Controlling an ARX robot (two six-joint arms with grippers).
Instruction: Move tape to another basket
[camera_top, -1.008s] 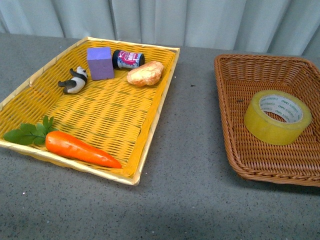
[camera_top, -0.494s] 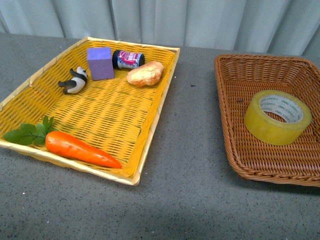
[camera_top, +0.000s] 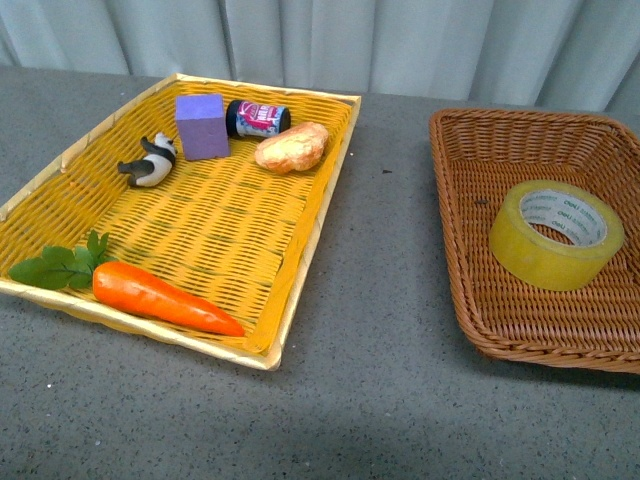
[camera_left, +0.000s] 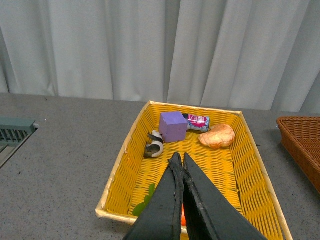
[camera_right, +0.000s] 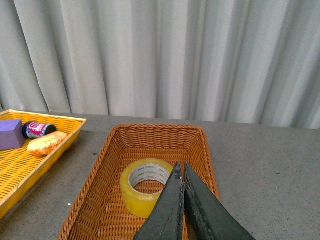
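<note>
- Your left gripper (camera_left: 180, 159) has its jaws pressed together with nothing between them; it is held level, short of the near edge of the yellow tray (camera_top: 300, 290).
- Past the left jaw tips in the left wrist view you see the panda figure (camera_left: 155, 144) a little to one side, the purple block (camera_left: 173, 126) straight beyond, then the small can (camera_left: 198, 121) and the bread roll (camera_left: 217, 135) toward the other side.
- Beyond those closed jaws, mostly hidden by them, green leaves (camera_left: 145, 200) and a sliver of the carrot (camera_left: 183, 220) show on the tray floor.
- In the front view neither arm is visible; the tray holds the carrot (camera_top: 160, 298) with its leaves (camera_top: 62, 263) at the near edge, and the panda figure (camera_top: 150, 161), purple block (camera_top: 202, 126), can (camera_top: 258, 118) and bread roll (camera_top: 291, 147) toward the far end.
- The tray and the basket (camera_top: 470, 300) sit well apart on the grey table (camera_top: 380, 400).
- The tape (camera_top: 556, 233) lies flat on the basket floor, core opening up, printed letters visible on the pale core.
- Your right gripper (camera_right: 180, 169) also has its jaws closed on nothing; the tape (camera_right: 146, 186) lies just beside and below the tips, still apart from them, inside the basket (camera_right: 102, 160).
- Off to one side of the right jaws the end of the yellow tray (camera_right: 45, 165) shows with the block, can and roll.
</note>
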